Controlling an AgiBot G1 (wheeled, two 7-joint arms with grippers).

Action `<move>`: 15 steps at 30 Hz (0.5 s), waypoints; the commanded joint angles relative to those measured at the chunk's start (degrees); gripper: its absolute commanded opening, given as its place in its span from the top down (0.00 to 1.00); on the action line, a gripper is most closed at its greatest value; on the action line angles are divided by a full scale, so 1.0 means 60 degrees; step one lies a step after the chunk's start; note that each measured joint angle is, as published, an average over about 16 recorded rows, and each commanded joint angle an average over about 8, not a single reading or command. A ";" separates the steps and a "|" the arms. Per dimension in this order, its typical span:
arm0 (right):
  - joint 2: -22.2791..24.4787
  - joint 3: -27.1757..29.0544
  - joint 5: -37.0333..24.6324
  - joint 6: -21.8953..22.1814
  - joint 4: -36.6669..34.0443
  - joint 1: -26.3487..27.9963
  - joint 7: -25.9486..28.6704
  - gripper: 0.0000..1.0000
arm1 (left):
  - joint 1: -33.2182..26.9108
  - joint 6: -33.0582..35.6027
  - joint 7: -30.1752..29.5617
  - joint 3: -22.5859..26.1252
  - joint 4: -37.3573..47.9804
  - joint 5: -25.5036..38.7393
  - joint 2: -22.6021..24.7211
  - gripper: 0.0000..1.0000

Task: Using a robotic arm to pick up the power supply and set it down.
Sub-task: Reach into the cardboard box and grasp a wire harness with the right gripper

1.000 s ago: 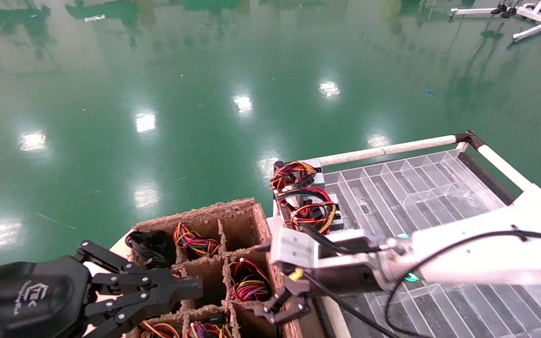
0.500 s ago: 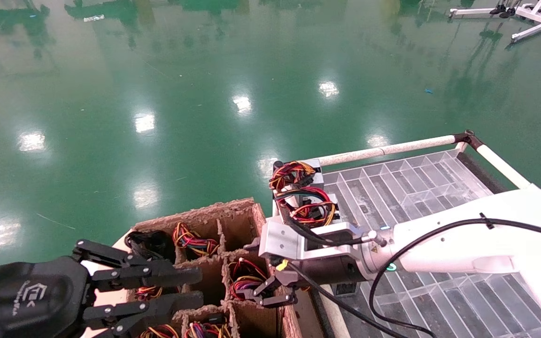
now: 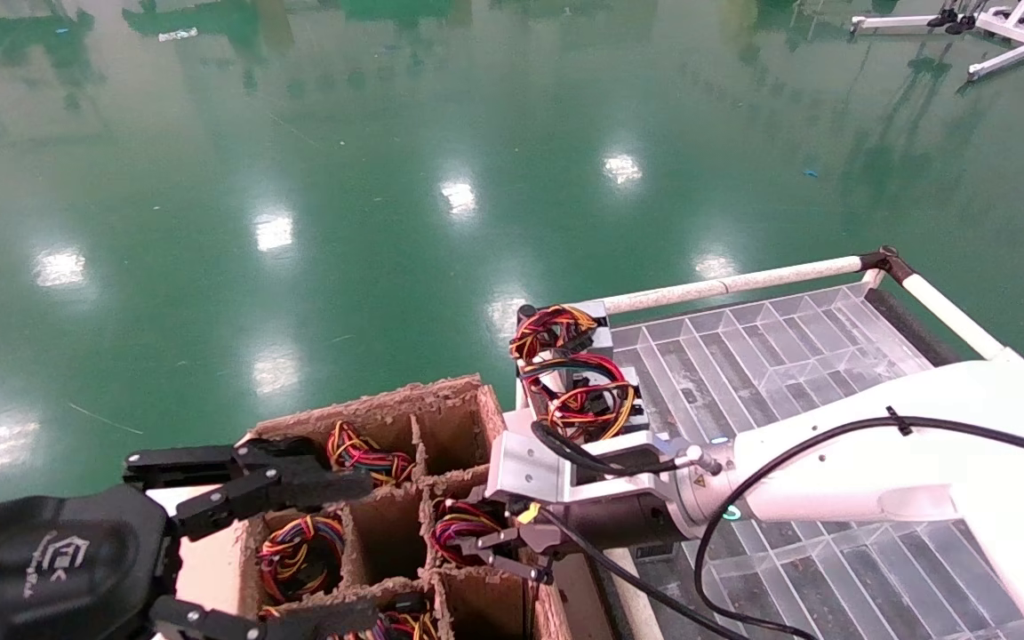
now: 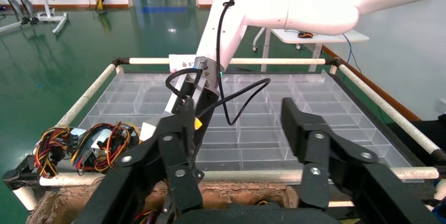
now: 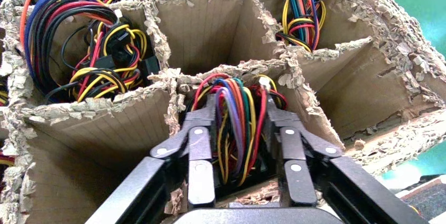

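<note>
Low in the middle of the head view, the right gripper (image 3: 499, 547) reaches into the cardboard crate (image 3: 454, 391), its narrowed fingers (image 5: 202, 150) straddling the upright wire bunch of the power supply (image 5: 234, 124) without clearly clamping it, while the left gripper (image 4: 236, 145) hangs partly open, farther away.

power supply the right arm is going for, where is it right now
In the head view the power supply sits in a middle cell of the cardboard divider box, just left of the clear tray, its wire bundle between the right gripper fingers.
</note>
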 commanded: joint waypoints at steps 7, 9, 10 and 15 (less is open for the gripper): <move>0.0013 -0.0005 0.0017 -0.0105 -0.0113 0.0065 -0.0037 1.00 | 0.0000 0.0000 0.0000 0.0001 0.0000 0.0000 0.0000 0.00; 0.0035 0.0005 0.0045 -0.0155 -0.0123 0.0082 -0.0039 1.00 | 0.0000 0.0000 0.0000 0.0001 0.0000 -0.0001 0.0000 0.00; 0.0046 0.0010 0.0059 -0.0179 -0.0125 0.0092 -0.0039 1.00 | 0.0000 0.0000 0.0000 0.0001 0.0000 -0.0001 0.0000 0.00; 0.0122 0.0050 0.0144 -0.0309 -0.0099 0.0153 -0.0009 1.00 | 0.0000 0.0000 0.0001 0.0001 0.0000 -0.0001 0.0000 0.00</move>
